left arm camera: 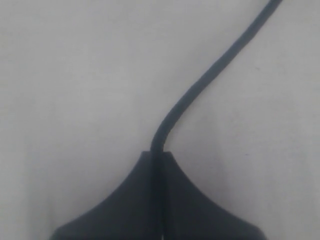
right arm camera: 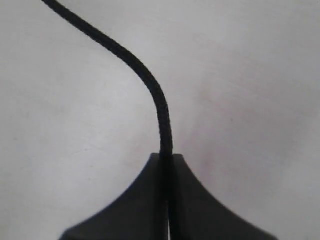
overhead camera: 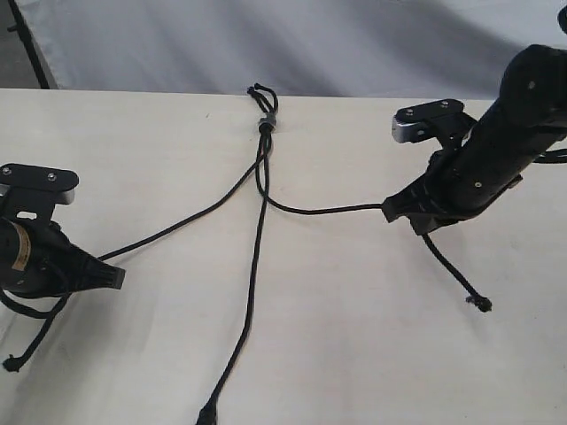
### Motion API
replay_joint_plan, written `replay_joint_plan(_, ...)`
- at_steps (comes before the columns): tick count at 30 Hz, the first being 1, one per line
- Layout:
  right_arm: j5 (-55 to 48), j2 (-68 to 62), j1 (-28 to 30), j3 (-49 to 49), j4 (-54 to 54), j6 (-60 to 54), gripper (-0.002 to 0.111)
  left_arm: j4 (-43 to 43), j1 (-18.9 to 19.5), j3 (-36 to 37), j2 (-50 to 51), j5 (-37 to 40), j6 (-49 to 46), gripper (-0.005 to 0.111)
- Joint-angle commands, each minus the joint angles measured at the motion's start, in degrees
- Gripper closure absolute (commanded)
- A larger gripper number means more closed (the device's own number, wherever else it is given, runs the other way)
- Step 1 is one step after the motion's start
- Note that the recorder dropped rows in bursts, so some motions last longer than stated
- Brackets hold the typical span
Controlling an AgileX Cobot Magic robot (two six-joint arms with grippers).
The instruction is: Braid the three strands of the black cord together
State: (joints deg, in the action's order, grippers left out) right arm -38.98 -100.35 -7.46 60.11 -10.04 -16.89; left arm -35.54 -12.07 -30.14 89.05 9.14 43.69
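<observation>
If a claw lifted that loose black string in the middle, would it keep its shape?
Probably not: the middle strand lies in soft bends, and the side strands pinched by the left gripper and right gripper curve limply, so it looks floppy. Being thin, it is likely light. Joined at the grey band, it would probably tug the others.

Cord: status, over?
Left gripper shut on left strand; right gripper shut on right strand. Middle strand loose on table, all splayed from band. Nothing blocking seen.
</observation>
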Motion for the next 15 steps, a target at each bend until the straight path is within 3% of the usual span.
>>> replay_joint_plan(1, 1.35, -3.48, 1.37, -0.19, -0.87, 0.89, 0.108, 0.18, 0.2, 0.43, 0.16, -0.27, 0.83, 0.106)
replay_joint_plan(6, 1.47, -8.56, 1.37, -0.19, -0.87, 2.58, 0.108, 0.18, 0.2, 0.43, 0.16, -0.27, 0.95, 0.103)
replay_joint_plan(12, 2.53, -12.2, 1.37, -0.19, -0.27, 5.71, 0.108, 0.18, 0.2, 0.43, 0.16, -0.27, 1.8, 0.062)
replay_joint_plan(15, 3.38, -12.73, 1.04, -0.19, 1.47, 8.48, 0.107, 0.18, 0.2, 0.43, 0.16, -0.58, 1.8, 0.052)
